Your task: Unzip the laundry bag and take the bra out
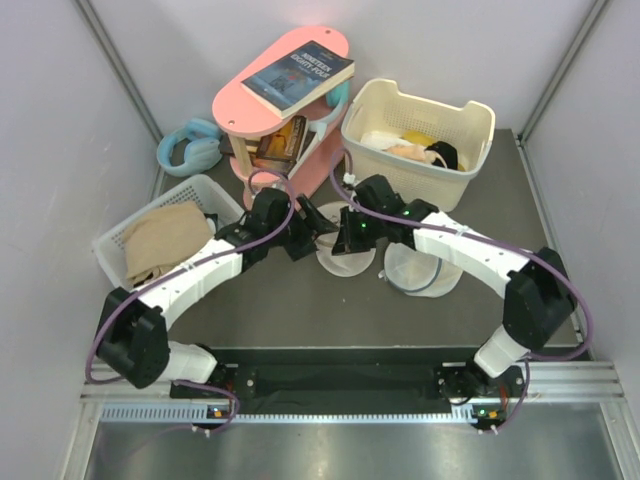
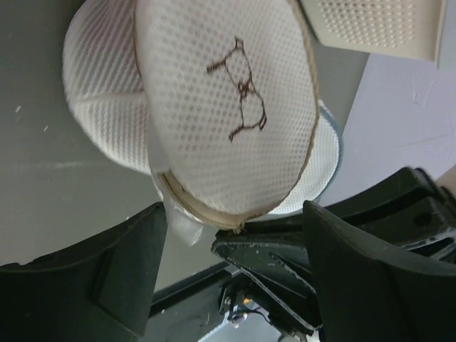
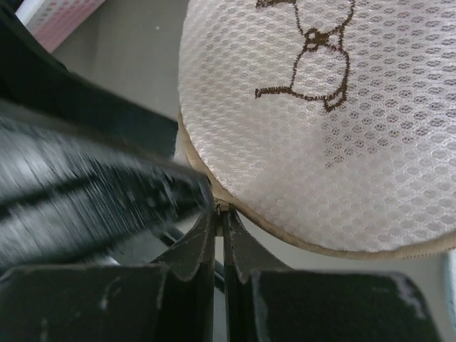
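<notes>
Right gripper (image 3: pixel 221 214) fingers pressed together, tips pinching something tiny at the seam of the laundry bag (image 3: pixel 320 128), likely the zipper pull, too small to confirm. Left gripper (image 2: pixel 235 221) fingers spread wide, one either side of the bag's near edge, not clamped on it; a bit of clear tab sits by the left finger (image 2: pixel 125 263).

Bag sits mid-table (image 1: pixel 300 310), just in front of both wrists, between the pink shelf (image 1: pixel 270 110) far behind and the arm bases near. Bra drawing faces the cameras. A second round mesh bag (image 1: pixel 420 268) lies just right of it, no drawing visible.

Step in hand, as I judge it: start of unzipping. Seam looks closed along the visible arc, no gap. Next move likely calls for the left gripper to close on the bag's edge and hold it while the right drags the pull round the rim, keeping the pinch tight so it doesn't slip.

Hard to see: the bra, not visible anywhere, presumably inside. The zipper teeth and pull are hidden by the right fingertips. The blurred dark mass left in the right wrist view is probably the left arm. In the top view both grippers cover most of the bag. Cream basket (image 1: pixel 480 120) far right and white basket (image 1: pixel 115 240) left hold clothes, contents unclear.
</notes>
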Robot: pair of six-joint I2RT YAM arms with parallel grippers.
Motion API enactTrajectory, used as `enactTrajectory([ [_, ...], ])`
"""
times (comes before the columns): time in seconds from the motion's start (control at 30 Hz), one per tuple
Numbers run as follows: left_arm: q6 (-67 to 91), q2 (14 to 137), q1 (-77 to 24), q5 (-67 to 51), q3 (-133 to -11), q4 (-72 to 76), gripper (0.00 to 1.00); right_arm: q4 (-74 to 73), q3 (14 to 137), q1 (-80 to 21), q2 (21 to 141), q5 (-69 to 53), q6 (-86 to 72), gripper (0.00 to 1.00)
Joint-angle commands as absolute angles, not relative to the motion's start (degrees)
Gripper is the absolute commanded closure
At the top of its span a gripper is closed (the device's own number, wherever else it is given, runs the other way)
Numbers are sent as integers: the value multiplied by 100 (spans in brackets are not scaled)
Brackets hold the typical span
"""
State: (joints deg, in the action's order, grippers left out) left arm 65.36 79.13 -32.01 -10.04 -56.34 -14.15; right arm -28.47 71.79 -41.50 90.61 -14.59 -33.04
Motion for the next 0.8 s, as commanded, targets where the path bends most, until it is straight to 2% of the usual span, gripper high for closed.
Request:
enactTrajectory([
  [0.0,7075,7410,-3226,-932,-5335,-1502,22,-2602,7848,-4464,9298,-1661,-3243,100],
  [0.17,7049,7383,-3226,-580,-5309,-1705,26,-2610,7937,-4561,9360,-1679,-3226,100],
  [0.37,7049,7619,-3226,-229,-5475,-1626,38,-2610,7858,-4597,9168,-1556,-3147,100],
  [0.4,7031,7655,-3226,-202,-5519,-1609,48,-2610,7840,-4597,9150,-1547,-3138,100],
  [0.5,6979,7796,-3226,-123,-5660,-1591,62,-2663,7822,-4588,9114,-1512,-3076,100],
  [0.63,6900,7954,-3226,-123,-5757,-1573,94,-2751,7822,-4579,9123,-1486,-3015,100],
  [0.7,6838,7980,-3217,-79,-5766,-1564,100,-2882,7814,-4562,9132,-1389,-3006,100],
  [0.77,6803,7963,-3191,-62,-5757,-1617,100,-2962,7726,-4422,9097,-1380,-3006,100],
])
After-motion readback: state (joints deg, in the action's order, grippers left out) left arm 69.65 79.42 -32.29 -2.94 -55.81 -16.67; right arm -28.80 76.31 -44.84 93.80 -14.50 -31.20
